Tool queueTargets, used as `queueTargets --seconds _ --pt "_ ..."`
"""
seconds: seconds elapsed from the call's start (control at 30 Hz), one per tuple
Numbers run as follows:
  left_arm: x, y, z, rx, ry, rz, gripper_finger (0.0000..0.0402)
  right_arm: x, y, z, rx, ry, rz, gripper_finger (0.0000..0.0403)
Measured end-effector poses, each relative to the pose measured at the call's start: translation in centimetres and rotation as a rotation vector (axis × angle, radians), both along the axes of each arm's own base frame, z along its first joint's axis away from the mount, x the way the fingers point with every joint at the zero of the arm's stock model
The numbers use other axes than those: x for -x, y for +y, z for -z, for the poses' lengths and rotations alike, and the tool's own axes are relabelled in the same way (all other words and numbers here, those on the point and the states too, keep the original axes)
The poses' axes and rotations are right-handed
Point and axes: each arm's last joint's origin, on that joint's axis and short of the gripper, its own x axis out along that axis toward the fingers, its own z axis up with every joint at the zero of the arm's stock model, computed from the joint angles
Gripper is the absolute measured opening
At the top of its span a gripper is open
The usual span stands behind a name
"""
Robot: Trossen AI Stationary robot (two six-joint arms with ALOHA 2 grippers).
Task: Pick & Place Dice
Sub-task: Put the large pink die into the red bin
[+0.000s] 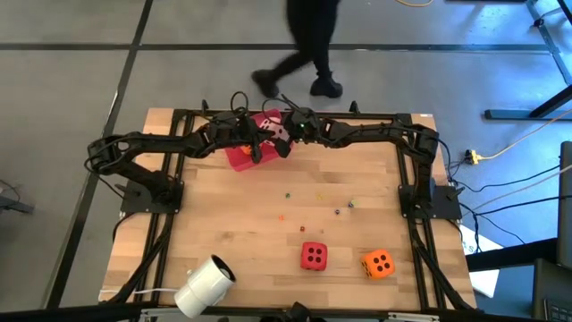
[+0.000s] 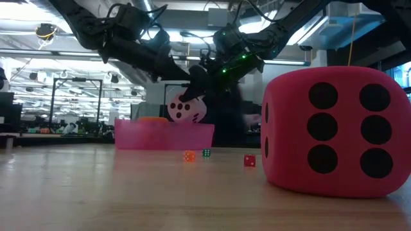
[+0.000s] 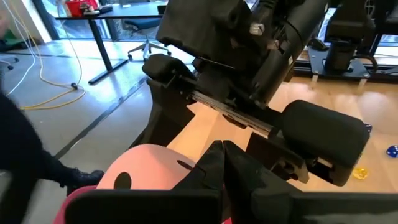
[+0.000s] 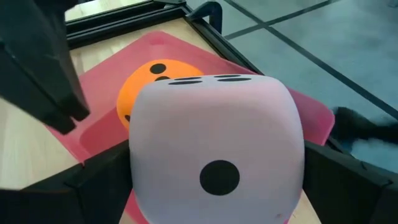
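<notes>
Where the two arms meet at the far edge of the table, most of the action is buried under dark metal. From above, the left gripper (image 1: 253, 143) and right gripper (image 1: 284, 136) crowd over the red tray (image 1: 239, 157), and the pink die (image 1: 275, 128) shows only as a pale sliver between them. The right wrist camera fills that gap: the pink die (image 4: 214, 152) sits between that arm's widely spread fingers (image 4: 96, 180), with the pads right at its sides, though I can't quite tell whether they press it. Behind it an orange die (image 4: 146, 81) lies in the tray (image 4: 314, 118), mostly hidden.

From table height the pink die (image 2: 187, 109) hangs above the tray's wall (image 2: 164, 136), with a dark finger across its face and just a strip of orange (image 2: 152, 119) showing over the rim. The left gripper's fingers (image 3: 214, 165) are clenched together with nothing between them, their tips against the top of the pink die (image 3: 152, 168), whose lower part is cut off.

Well apart from all this, near the front edge, the red die (image 1: 313, 256) and a second orange die (image 1: 378, 263) rest on the table (image 1: 223, 224). The red die (image 2: 334, 131) looms huge in the low view, while the second orange one is out of that frame. Tiny dice (image 1: 302, 230) scatter mid-table. A person's legs (image 1: 308, 45) pass beyond the table.
</notes>
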Motion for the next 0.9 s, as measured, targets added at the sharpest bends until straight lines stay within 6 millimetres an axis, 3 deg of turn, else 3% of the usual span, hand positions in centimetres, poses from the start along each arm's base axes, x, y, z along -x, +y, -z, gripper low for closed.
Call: queueTargets --seconds 0.3,0.53,0.9 --pt "-1.5 1.2 2.8 0.044 0.045 -0.050 0.0001 0.1 0.0 0.2 0.000 0.019 0.003 0.0399" --pt "-1.7 2.4 2.7 0.063 0.100 -0.123 0.0001 0.2 0.0 0.3 -0.003 0.031 0.007 0.0400" --pt "-1.3 2.6 3.3 0.078 0.191 -0.232 0.0001 0.1 0.1 0.2 -0.023 0.016 -0.039 0.0400"
